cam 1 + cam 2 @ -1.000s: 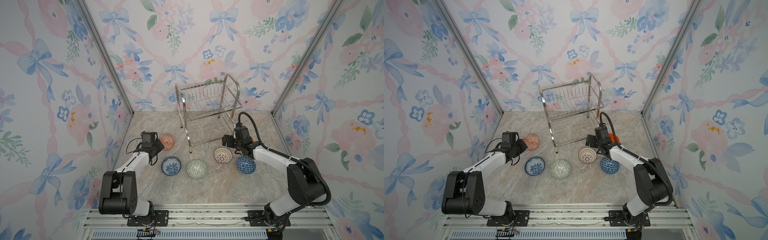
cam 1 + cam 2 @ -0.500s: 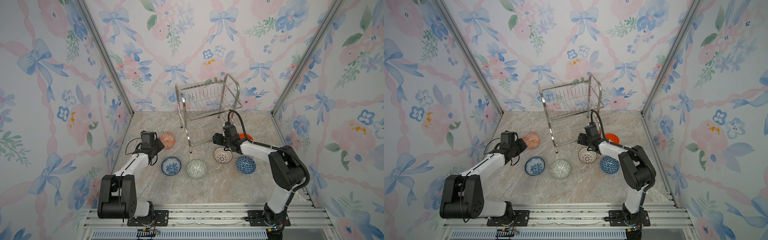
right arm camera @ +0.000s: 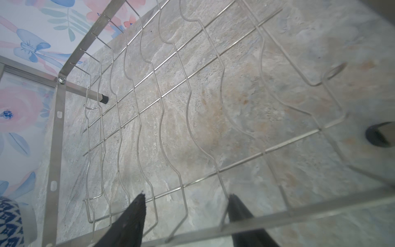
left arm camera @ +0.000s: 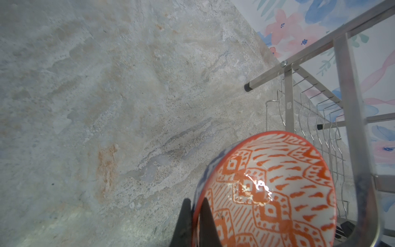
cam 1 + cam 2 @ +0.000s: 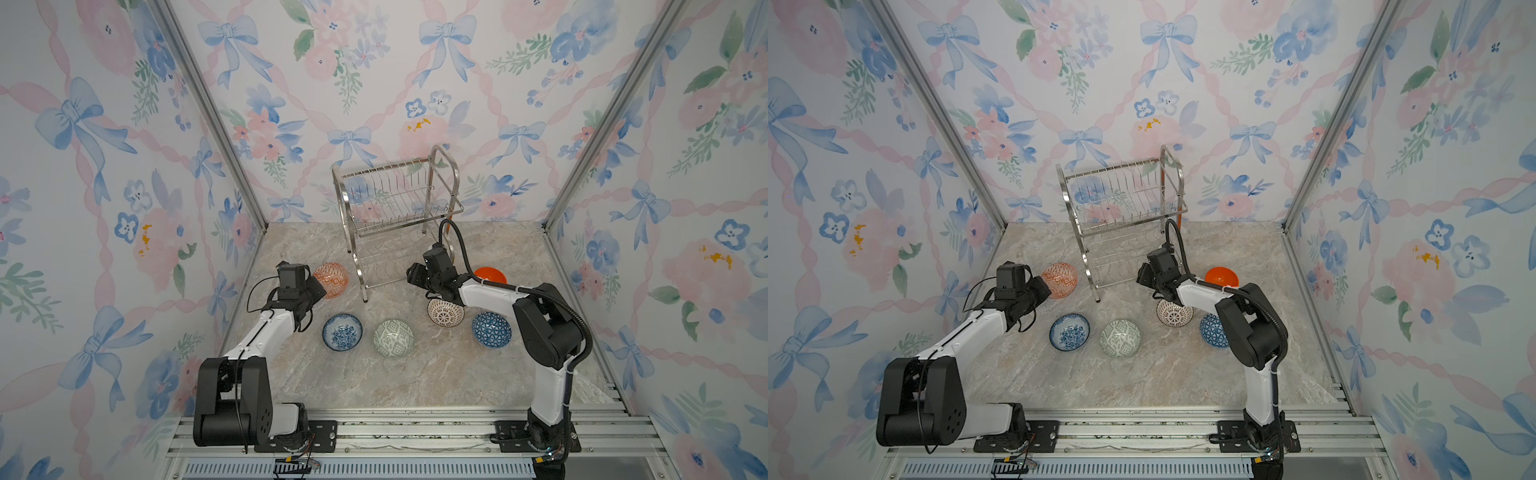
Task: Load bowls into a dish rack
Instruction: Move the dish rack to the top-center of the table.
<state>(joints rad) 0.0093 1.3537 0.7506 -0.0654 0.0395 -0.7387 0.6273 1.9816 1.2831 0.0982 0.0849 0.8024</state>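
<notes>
**First bowl in hand, rack not yet loaded**

The left jaws pinch the rim of the red-orange bowl (image 4: pixel 267 192), which is tilted on edge just beside the dish rack (image 5: pixel 399 216). The right jaws stand part open and empty at the rack's lower tier. The other bowls (image 5: pixel 393 337) sit on the worktop (image 5: pixel 415 374). Next, I judge, the held bowl needs guiding into a wire slot without knocking the frame.

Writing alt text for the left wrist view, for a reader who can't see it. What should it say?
The left gripper is shut on the rim of the red-orange patterned bowl, which is tilted so its inside faces the camera. Marble tabletop fills most of the frame, and the dish rack stands just beyond the bowl against floral wallpaper.
</notes>
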